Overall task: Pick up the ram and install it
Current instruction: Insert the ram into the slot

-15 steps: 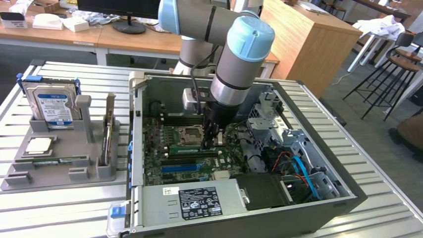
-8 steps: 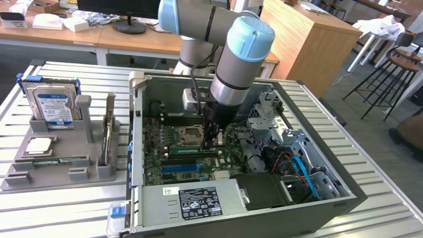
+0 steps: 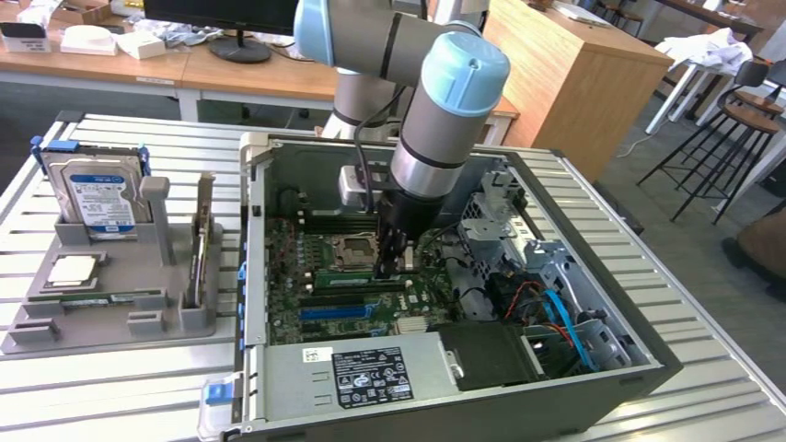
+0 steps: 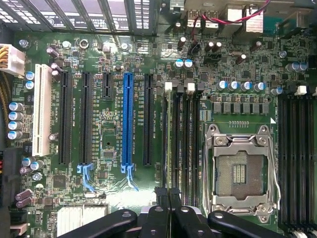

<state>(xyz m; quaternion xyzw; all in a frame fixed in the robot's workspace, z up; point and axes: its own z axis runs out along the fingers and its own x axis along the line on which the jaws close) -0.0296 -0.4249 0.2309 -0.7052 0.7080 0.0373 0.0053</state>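
My gripper (image 3: 392,265) reaches straight down into the open computer case (image 3: 639,354), above the black memory slots (image 4: 185,144) beside the empty CPU socket (image 4: 240,171). In the wrist view its fingertips (image 4: 161,194) are pressed together, and the ram (image 4: 169,144) runs edge-on from between them along the outermost slot. In the exterior view the ram (image 3: 356,275) is a green strip at slot level, on the exterior view's left of the fingers. Whether it is seated in the slot I cannot tell. A twin stick (image 3: 105,297) lies flat in the grey fixture.
The grey fixture (image 3: 37,336) on the exterior view's left of the case holds a hard drive (image 3: 98,198), a CPU (image 3: 72,269) and an upright card (image 3: 198,249). A blue slot (image 4: 128,119) and black slots lie beside the memory slots. The power supply (image 3: 356,373) and cables (image 3: 559,318) crowd the case.
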